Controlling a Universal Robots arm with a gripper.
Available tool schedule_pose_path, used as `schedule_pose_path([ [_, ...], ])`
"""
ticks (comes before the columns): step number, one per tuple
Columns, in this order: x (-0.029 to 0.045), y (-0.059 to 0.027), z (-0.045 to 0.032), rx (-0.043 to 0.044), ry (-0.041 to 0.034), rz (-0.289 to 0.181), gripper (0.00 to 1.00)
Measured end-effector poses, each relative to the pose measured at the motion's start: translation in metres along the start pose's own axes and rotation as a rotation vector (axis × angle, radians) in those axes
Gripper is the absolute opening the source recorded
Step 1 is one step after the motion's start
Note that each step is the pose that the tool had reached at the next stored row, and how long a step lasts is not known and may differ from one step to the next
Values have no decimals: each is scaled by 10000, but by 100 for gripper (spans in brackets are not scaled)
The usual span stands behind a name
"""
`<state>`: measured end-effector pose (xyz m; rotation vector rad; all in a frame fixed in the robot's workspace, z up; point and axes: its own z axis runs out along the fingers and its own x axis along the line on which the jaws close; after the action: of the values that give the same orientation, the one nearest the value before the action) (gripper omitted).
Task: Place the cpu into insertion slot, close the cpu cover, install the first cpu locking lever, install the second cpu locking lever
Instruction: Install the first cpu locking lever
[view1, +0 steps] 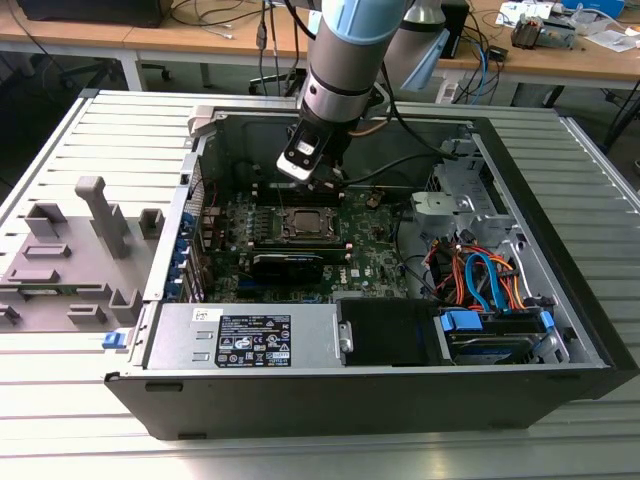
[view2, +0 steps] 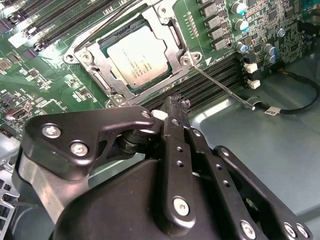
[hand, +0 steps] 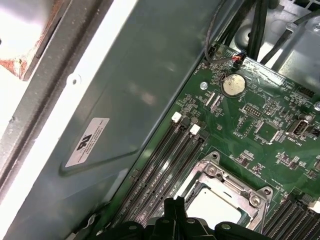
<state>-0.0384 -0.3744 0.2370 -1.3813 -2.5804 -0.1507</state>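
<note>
Pincer (view2: 175, 104) closed tight (nothing held), near seated cpu (view2: 136, 55), cpu cover (view2: 175, 39) down

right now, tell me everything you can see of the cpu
The cpu is a flat square chip with a silver-grey metal top that carries faint print. It lies level in the insertion slot on the green board. The silver cpu cover lies down around its edges, leaving the middle of the top bare. The gripper is off to one side of the slot, apart from the chip.
</note>
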Motion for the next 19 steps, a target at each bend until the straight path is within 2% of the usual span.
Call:
schedule_pose_path([
  [13,0,0,1,11,-1,-43,11],
  [19,0,0,0,111,-5,-461,11],
])
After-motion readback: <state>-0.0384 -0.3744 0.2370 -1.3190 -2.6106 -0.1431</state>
